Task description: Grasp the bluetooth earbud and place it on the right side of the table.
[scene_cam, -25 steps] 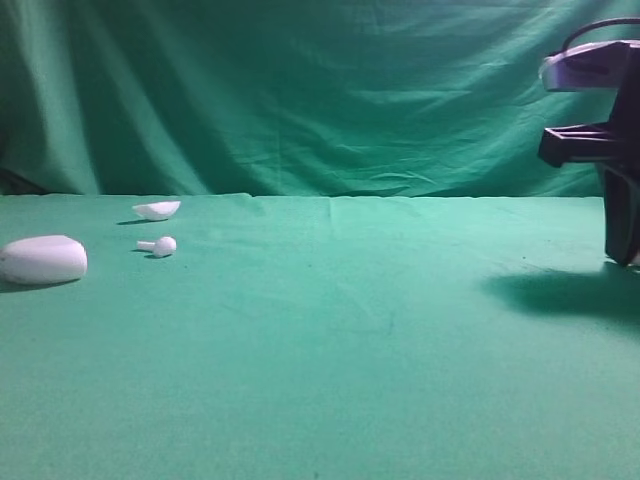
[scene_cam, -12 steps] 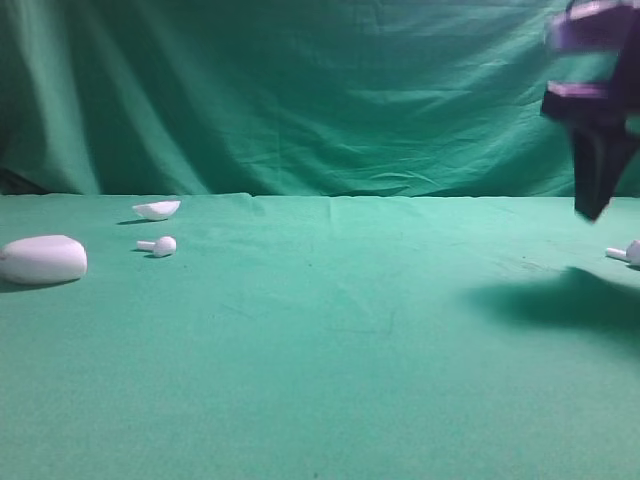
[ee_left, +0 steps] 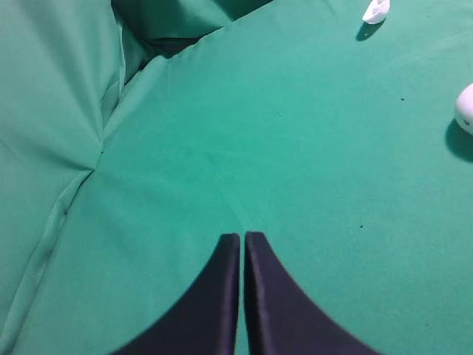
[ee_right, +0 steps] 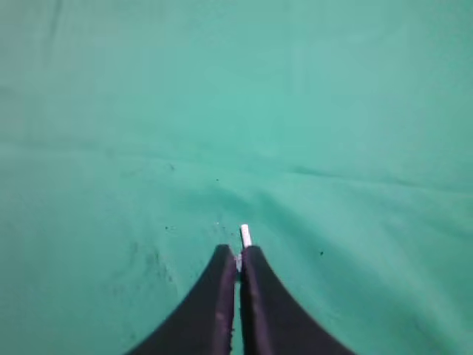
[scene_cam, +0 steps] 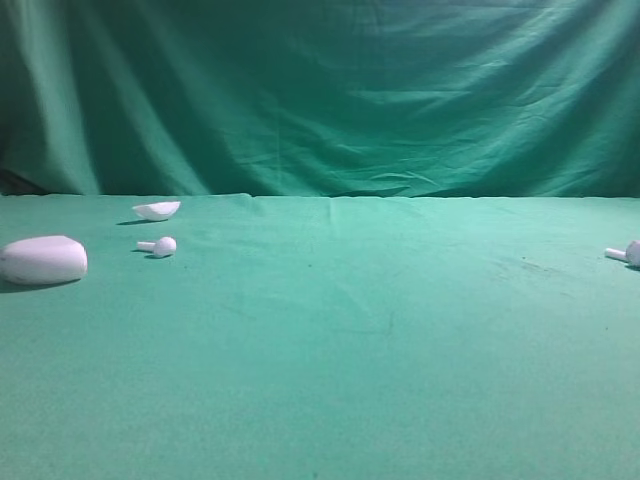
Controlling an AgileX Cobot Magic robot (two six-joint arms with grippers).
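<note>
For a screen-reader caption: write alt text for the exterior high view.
A tiny white plastic earbud lies at the far right edge of the table covered in wrinkled green cloth. At the left sit a large white pebble-shaped case, a second white earbud and a white shell-like piece.

Tiny white plastic earbud [scene_cam: 630, 253] at the exterior view's right edge: head cut off by the frame, only stem and part of the bulb show. Right wrist view: just a white stem tip [ee_right: 245, 235] pokes past the black right gripper [ee_right: 239, 255] fingertips, rest hidden (jaws look nearly together). Left wrist view: large white pebble-shaped case [ee_left: 465, 109] clipped at the right edge.
</note>
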